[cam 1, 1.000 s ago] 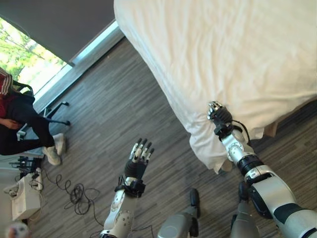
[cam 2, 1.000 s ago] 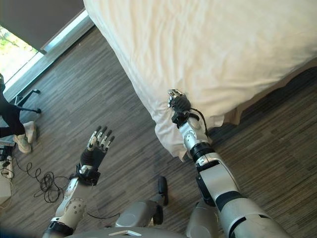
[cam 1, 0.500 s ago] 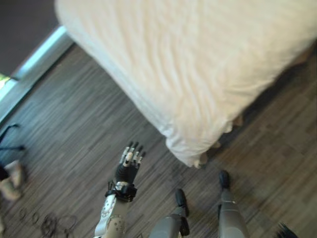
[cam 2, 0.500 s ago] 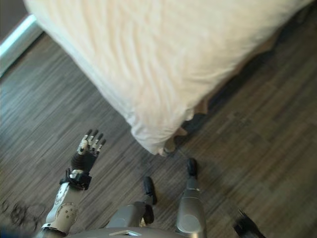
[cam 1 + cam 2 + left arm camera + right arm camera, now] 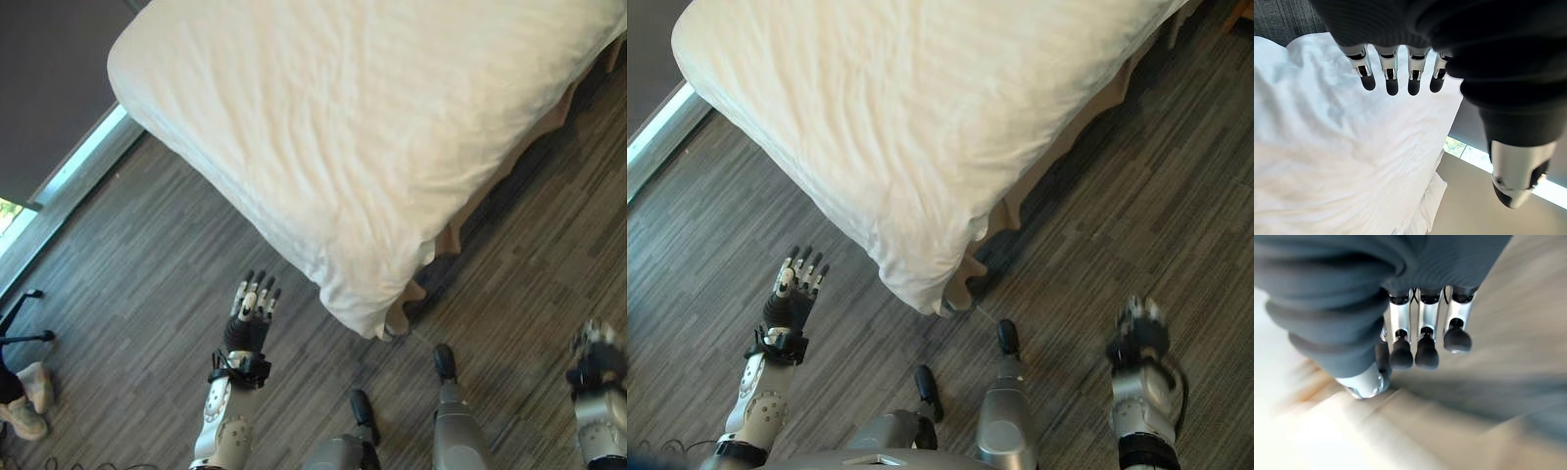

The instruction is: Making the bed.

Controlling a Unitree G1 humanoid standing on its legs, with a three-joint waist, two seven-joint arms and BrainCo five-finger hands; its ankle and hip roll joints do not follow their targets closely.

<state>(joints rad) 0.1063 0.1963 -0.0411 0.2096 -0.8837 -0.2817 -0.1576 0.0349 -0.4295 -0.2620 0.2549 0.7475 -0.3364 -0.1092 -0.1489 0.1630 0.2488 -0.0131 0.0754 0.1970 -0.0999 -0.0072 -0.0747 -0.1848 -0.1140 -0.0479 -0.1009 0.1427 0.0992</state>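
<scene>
hovering left hand, fingers straight

A bed under a cream cover fills the far part of the scene, its near corner hanging down toward the dark wood-plank floor. The left hand is raised over the floor at near left, fingers straight and spread, apart from the bed. The right hand is at near right over the floor, well clear of the bed, holding nothing.
</scene>
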